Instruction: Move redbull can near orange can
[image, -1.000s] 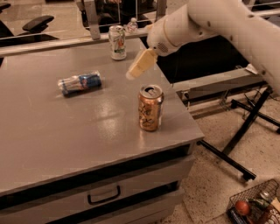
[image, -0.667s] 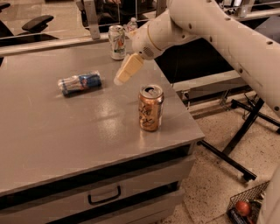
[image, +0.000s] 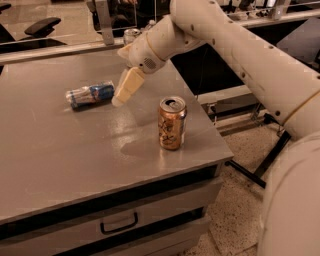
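Arm (image: 240, 55): fat white tubes w/ thin tan seam rings, sm grille at wrist. Cream-yellow fingers (image: 128, 87) just beside redbull can (image: 90, 94).

table (image: 60, 150) | redbull can (image: 90, 94) lying | orange can (image: 172, 123) upright | gripper (image: 120, 99) above table

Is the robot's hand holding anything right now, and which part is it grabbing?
Nothing is held. The gripper hangs beside one end of the redbull can, which lies on its side on the table. The orange can stands alone.
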